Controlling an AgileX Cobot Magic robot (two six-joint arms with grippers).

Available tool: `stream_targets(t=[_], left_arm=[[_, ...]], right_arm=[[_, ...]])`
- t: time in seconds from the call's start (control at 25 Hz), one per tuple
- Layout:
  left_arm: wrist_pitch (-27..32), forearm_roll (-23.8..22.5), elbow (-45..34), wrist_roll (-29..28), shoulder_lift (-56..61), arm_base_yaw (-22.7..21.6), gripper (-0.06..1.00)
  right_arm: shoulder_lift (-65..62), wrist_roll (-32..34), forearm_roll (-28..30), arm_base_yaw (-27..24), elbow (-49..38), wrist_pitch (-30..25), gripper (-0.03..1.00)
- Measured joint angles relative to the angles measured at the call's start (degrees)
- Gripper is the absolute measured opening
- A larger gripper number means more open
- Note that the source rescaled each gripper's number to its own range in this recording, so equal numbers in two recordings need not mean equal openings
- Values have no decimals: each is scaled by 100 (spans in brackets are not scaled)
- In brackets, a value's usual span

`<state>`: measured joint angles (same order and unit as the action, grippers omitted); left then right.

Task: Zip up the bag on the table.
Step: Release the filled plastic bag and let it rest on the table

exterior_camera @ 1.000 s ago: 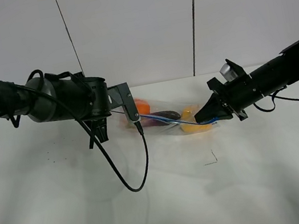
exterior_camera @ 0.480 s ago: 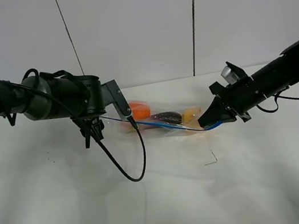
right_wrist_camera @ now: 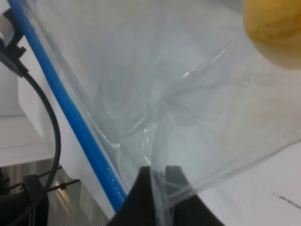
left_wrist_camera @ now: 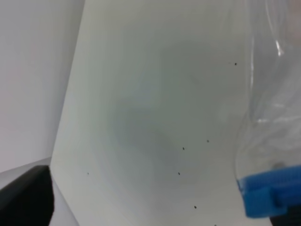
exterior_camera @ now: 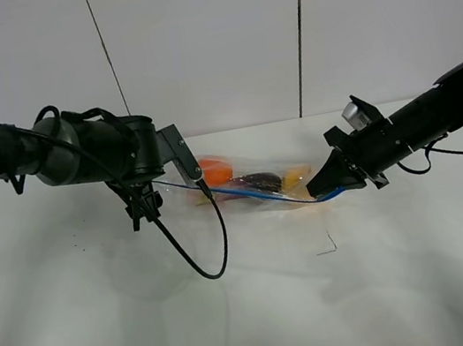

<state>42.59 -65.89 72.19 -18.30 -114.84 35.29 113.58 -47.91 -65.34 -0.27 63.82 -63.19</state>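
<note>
The bag (exterior_camera: 247,186) sits on the white tabletop (exterior_camera: 239,315), just above the middle of the high view. There's an orange (exterior_camera: 216,169), an eggplant (exterior_camera: 255,179) and a yellow fruit (exterior_camera: 293,177) inside, and the blue zip strip (exterior_camera: 235,193) runs along its near edge. The right claw (exterior_camera: 315,187) is pinched tight on the clear plastic at the bag's right end. The left claw (exterior_camera: 142,208) hangs at the left corner with a blue slider (left_wrist_camera: 268,195) right beside one finger. It's open and not gripping anything.
</note>
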Motion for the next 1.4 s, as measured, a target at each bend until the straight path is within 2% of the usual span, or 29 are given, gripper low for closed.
stream_targets(t=[0.28,0.4,0.48,0.64,0.72,0.84,0.92,1.0,1.12,1.2,1.28,1.4], left_arm=[[-195,570,6,422,357,0,99],[-161,823,25,362,547,-56,99],[-186,904,25,111,710,-185,99],[-268,1224,25,-616,1173,-735,99],[-272,1574,25,-761,1500,-1103,99],[-251,2400,31,-798,2022,-1753,99],[-188,3152,31,-513,2374,-2242,99],[23,3954,31,48,2741,-2669,99],[589,5137,22,1187,3208,-3245,99],[771,5832,-110,1603,3561,-3578,99],[808,6223,-330,1933,4013,-3805,99],[803,6338,-811,2206,4721,-4014,99]], right_arm=[[0,-10,-6,0,0,-6,0],[0,-23,-6,0,0,-12,0],[0,-23,-6,0,0,-12,0],[0,-30,-21,0,0,-12,0],[0,-36,-21,0,0,-7,0],[0,-42,-21,0,0,-7,0],[0,-53,-21,0,0,-7,0],[0,-69,-23,0,0,-7,0],[0,-115,-88,0,0,-7,0],[0,-150,-123,0,0,-7,0],[0,-173,-134,0,0,-7,0],[0,-201,-135,0,0,-7,0]])
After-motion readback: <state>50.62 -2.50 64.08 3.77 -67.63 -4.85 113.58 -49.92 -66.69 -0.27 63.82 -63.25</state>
